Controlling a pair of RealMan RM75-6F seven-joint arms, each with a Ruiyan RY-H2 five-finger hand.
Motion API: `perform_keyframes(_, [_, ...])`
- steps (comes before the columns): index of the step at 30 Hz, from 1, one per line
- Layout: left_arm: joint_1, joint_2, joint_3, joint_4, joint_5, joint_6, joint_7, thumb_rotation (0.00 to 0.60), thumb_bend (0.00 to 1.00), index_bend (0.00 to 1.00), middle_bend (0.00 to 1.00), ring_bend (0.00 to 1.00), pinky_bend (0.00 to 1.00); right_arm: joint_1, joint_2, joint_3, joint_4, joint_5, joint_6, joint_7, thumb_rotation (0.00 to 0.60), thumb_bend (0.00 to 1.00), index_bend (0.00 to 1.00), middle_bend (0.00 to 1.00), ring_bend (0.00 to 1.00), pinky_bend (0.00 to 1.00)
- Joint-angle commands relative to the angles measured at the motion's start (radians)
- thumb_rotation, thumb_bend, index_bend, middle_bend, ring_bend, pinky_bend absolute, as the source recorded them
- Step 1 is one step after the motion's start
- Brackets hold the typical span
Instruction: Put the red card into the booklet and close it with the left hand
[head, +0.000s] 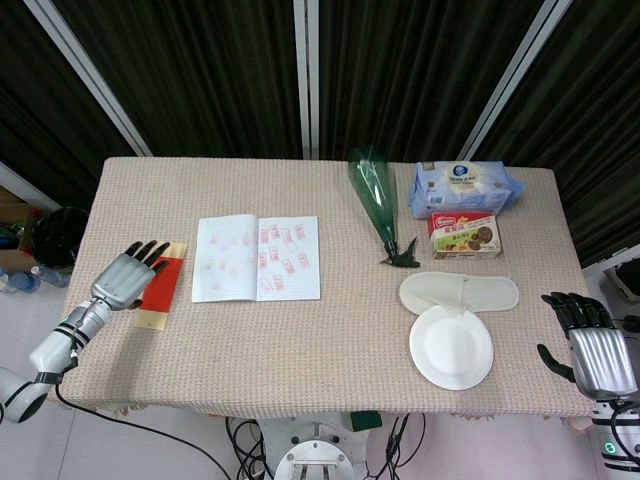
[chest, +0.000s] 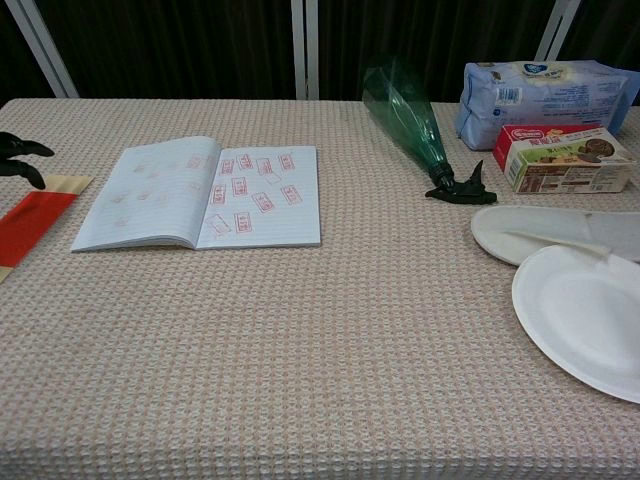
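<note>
1. Spanning the frame, the counter (head: 330, 350) carries an open booklet (head: 257, 258) left of centre.
2. Left hand (head: 128, 275), fingers spread and holding nothing, hovers at the red card (head: 163, 283), which lies just right of it, long axis near-vertical.
3. Right hand (head: 590, 345) idles empty at lower right, far off.

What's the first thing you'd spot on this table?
The open booklet, its pages dotted with red stamps, lies left of the middle of the table. At the left edge the left hand is over a red card. On the right, a green spray bottle lies on its side above a white paper plate.
</note>
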Motion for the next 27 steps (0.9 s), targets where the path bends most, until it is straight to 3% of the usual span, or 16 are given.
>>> perform_keyframes(1, [-0.004,0.004,0.003,-0.011,0.002,-0.003,0.012,0.600,0.11,0.20,0.00,0.03,0.14,0.000,-0.001,0.001,0.001,0.000,0.002,0.000,0.600,0.21,0.21,0.17,0.14,0.19])
perform_keyframes(7, [-0.006,0.012,0.002,-0.014,-0.019,-0.029,0.086,0.600,0.11,0.20,0.00,0.03,0.14,-0.002,0.002,0.001,0.001,-0.003,0.005,0.005,0.600,0.21,0.21,0.17,0.14,0.19])
perform_keyframes(27, [-0.004,-0.031,0.017,0.014,-0.040,-0.067,0.060,0.600,0.11,0.20,0.00,0.03,0.13,-0.002,-0.005,0.000,0.003,-0.009,0.006,0.001,0.600,0.21,0.21,0.17,0.14,0.19])
